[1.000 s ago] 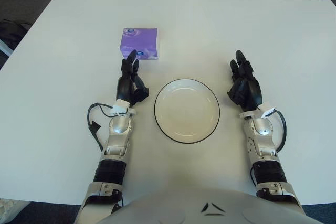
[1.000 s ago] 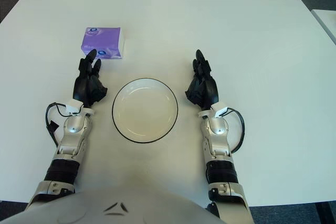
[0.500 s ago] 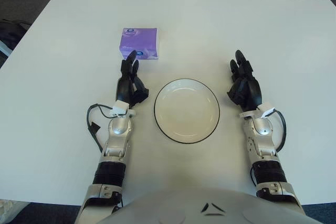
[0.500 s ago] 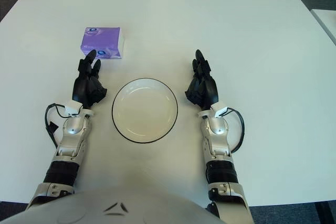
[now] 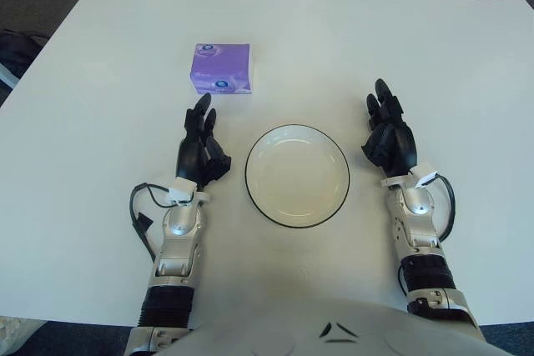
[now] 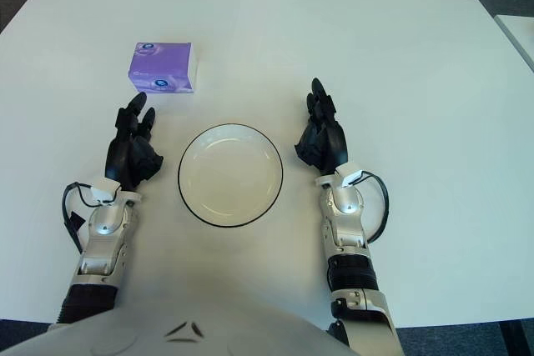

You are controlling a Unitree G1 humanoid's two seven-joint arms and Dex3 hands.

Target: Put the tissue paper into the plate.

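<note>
Tissue paper (image 5: 221, 68) is sitting upper left on bench (image 5: 434, 47), apart from plate (image 5: 297, 176). Left robot hand (image 5: 200, 144) is hovering below it, fingers loosely open, empty; should reach fwd w/ wide spread & pinch pack's sides. Right robot hand (image 5: 388, 135) is idling right of plate, relaxed, empty

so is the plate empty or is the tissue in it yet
Empty. The plate shows only its bare white inside; the tissue lies on the table beyond the left hand.

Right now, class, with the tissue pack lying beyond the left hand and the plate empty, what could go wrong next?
1. The left hand is open and short of the tissue pack; a low reach might push the pack away across the table.
2. The plate is shallow, so a dropped pack may land on its rim.
3. The right hand shows right of the plate, too far away to help.
</note>
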